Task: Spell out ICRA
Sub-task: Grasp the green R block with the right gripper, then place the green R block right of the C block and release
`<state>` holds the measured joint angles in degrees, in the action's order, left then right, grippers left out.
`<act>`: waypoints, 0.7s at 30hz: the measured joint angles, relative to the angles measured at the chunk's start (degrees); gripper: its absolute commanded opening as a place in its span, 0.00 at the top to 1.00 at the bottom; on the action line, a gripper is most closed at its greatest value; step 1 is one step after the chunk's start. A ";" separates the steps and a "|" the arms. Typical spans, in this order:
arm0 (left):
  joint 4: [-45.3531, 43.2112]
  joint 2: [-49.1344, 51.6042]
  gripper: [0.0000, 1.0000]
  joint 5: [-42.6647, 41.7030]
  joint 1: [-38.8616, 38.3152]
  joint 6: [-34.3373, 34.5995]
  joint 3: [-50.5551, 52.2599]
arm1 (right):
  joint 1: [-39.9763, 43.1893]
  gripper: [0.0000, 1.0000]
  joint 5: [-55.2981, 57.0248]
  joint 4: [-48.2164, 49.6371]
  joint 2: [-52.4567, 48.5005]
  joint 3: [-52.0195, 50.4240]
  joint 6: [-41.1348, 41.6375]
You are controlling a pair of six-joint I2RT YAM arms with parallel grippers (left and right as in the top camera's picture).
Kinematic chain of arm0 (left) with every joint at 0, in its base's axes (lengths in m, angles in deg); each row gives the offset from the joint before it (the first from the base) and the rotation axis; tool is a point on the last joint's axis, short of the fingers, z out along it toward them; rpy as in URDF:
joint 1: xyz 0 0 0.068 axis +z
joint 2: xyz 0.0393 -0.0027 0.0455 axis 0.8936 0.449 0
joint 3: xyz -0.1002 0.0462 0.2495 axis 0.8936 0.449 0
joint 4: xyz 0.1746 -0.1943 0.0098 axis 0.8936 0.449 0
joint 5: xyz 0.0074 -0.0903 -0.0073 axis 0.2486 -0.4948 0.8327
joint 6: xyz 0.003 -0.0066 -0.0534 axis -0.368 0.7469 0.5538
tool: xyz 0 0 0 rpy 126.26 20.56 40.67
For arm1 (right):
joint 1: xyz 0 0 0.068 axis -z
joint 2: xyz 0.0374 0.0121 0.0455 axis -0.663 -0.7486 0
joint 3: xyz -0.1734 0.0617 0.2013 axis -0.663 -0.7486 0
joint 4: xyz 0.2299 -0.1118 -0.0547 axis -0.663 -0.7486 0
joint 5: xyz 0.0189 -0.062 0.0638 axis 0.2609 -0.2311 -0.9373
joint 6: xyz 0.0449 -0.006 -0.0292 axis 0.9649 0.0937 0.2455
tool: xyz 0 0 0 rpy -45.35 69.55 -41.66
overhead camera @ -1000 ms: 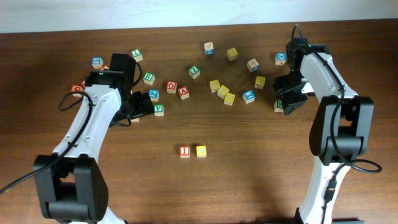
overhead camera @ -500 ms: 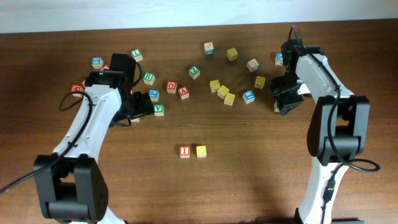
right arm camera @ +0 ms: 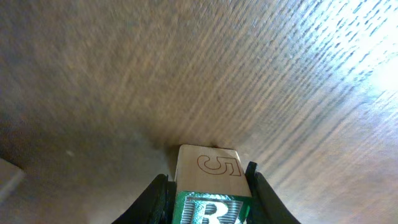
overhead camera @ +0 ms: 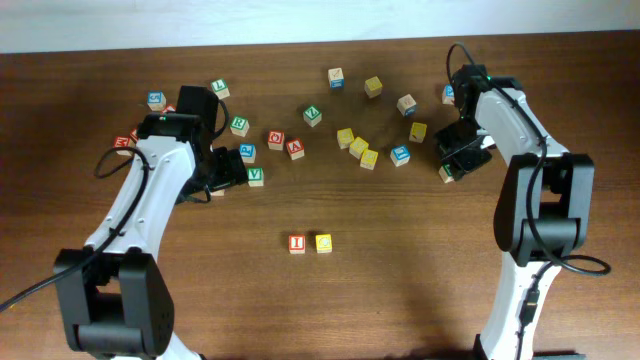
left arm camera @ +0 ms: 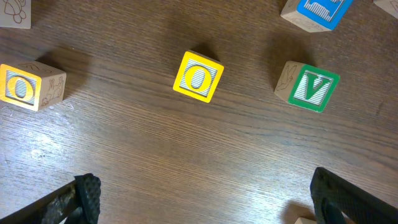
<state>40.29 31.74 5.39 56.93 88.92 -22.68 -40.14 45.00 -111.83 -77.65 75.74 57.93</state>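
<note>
On the near middle of the table a red I block [overhead camera: 297, 243] and a yellow C block [overhead camera: 323, 242] sit side by side. My right gripper [overhead camera: 450, 165] [right arm camera: 208, 186] is shut on a green R block [right arm camera: 206, 208] [overhead camera: 445, 174] at the right of the table; its pale side shows a 5. The block rests on or just above the wood. My left gripper [overhead camera: 228, 170] [left arm camera: 205, 199] hangs open over bare wood, with nothing between its fingers. A green V block [left arm camera: 308, 86] [overhead camera: 256, 175] and a yellow O block [left arm camera: 198, 76] lie just beyond it. A red block that looks like A [overhead camera: 295, 148] lies at the upper middle.
Several loose letter blocks are scattered across the far half of the table, among them yellow ones [overhead camera: 358, 147] in the middle and a blue one [overhead camera: 400, 154]. Another O block [left arm camera: 25, 86] and a blue block [left arm camera: 314, 11] lie close to my left gripper.
My right gripper has shifted slightly left and its jaws have closed onto the green R block. The left arm has not moved.
</note>
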 measured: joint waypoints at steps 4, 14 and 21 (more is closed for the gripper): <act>0.00 0.00 0.01 -0.02 0.00 0.00 0.00 | -0.04 0.75 -2.47 -6.10 5.31 -0.02 -10.62; -0.04 0.00 0.01 0.02 0.00 0.00 0.00 | -21.59 0.75 -9.25 -13.81 14.69 -4.68 -29.59; -0.02 0.00 0.01 0.00 0.00 0.00 0.00 | -36.06 0.75 -8.09 1.09 14.60 -14.36 -28.96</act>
<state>40.27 31.74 5.39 56.93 88.92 -22.68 -76.21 36.91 -110.74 -63.05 61.38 28.97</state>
